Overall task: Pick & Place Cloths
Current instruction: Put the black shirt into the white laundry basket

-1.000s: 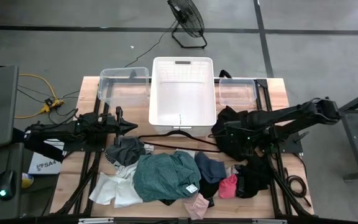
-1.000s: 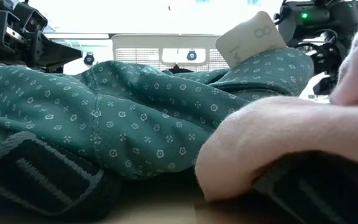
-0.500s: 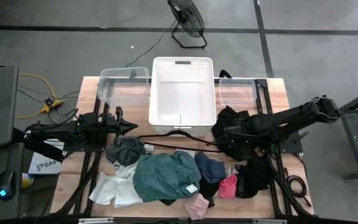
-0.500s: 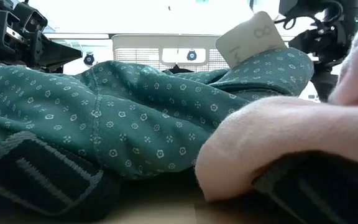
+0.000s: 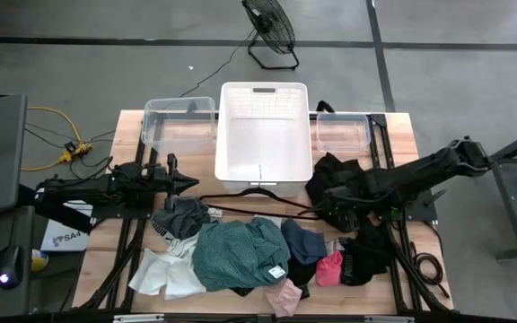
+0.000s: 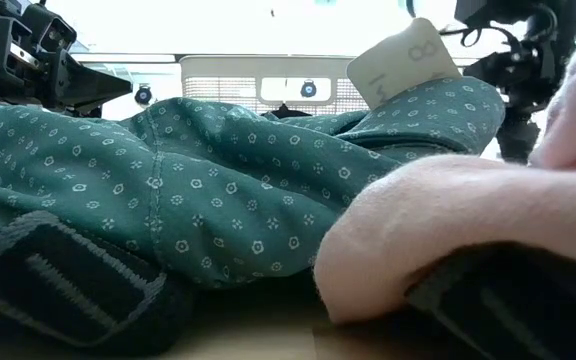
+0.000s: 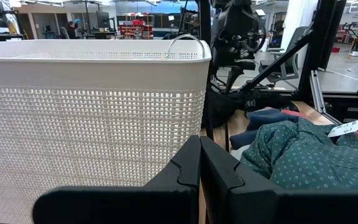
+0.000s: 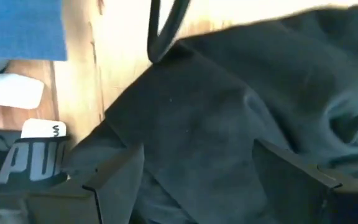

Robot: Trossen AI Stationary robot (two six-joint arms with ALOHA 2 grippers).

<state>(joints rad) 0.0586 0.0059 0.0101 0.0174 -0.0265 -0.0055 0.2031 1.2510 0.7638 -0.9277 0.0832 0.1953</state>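
The cloths lie in a heap along the table's near half: a large teal-green piece (image 5: 236,256), white (image 5: 162,274), grey (image 5: 182,218), navy (image 5: 303,240), pink (image 5: 329,268) and black (image 5: 366,253). Another black cloth (image 5: 330,172) lies right of the white basket (image 5: 263,135). My right gripper (image 5: 332,205) points down over this black cloth (image 8: 229,93), open, with one finger standing to either side (image 8: 204,180); I see no touch. My left gripper (image 5: 191,182) stays shut and level at the left, beside the basket wall (image 7: 92,124), holding nothing.
A thin black wire hanger (image 5: 258,197) lies between the basket and the heap. Two clear bins (image 5: 179,124) (image 5: 344,132) flank the basket at the far edge. In the low view the teal-green cloth (image 6: 218,190) and a pale pink cloth (image 6: 448,220) fill the foreground.
My right gripper has shifted a little toward the table's middle over the black cloth and has rolled at the wrist, staying open. The cloths have not moved.
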